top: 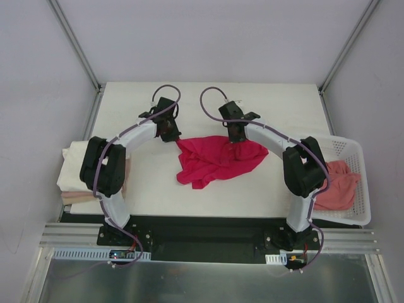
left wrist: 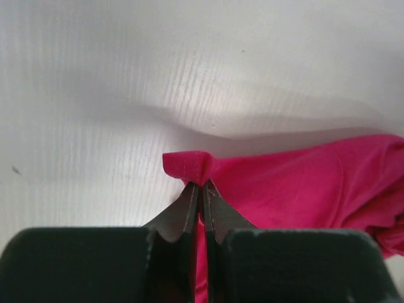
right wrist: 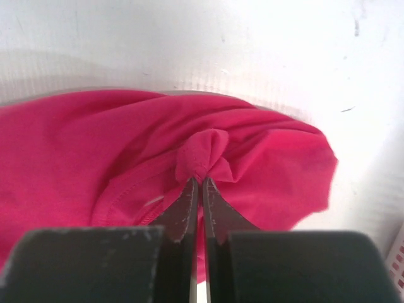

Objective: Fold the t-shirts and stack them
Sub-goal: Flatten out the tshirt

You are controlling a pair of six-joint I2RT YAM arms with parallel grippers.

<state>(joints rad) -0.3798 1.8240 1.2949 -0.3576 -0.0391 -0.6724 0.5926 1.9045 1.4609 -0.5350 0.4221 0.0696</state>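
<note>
Right now the white mesh basket [top: 346, 148] is sitting at the right edge of the table [top: 145, 189], and a crumpled salmon-pink t-shirt [top: 338, 186] is lying inside it. The crimson-pink t-shirt [top: 214, 165] is lying rumpled on the middle of the table, outside the basket. The left gripper [left wrist: 201, 186] is pinching this shirt's left corner, jaws closed tight on the cloth. The right gripper [right wrist: 201, 182] is clamping a small bunched fold near the shirt's right side, jaws likewise closed on fabric. A folded cream-white t-shirt [top: 74, 165] is resting at the table's left edge, partly hidden behind the left arm, well apart from the basket.
</note>
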